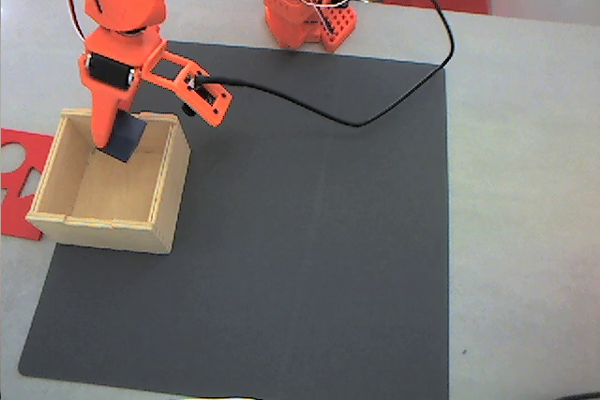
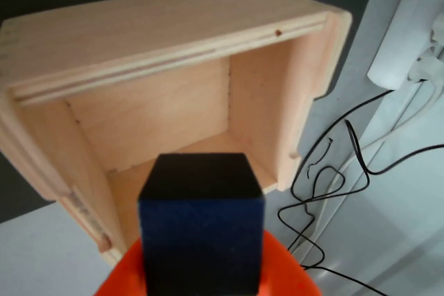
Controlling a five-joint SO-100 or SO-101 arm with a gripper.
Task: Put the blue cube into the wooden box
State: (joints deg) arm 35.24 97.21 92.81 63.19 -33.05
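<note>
One small dark navy-blue cube (image 1: 125,137) sits clamped in the orange two-finger gripper (image 1: 114,142), hanging just above the far rim of the square pale plywood box (image 1: 164,196). From the wrist view, the cube (image 2: 202,230) hovers over the box's open interior (image 2: 166,57), on a dark grey mat (image 1: 319,250).

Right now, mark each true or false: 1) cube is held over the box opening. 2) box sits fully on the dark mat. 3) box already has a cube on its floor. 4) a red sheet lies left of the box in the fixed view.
1) True: the gripper holds the blue cube above the wooden box.
2) False: its left part overhangs the dark mat onto the table.
3) False: the floor is bare.
4) True: the red sheet.
</note>
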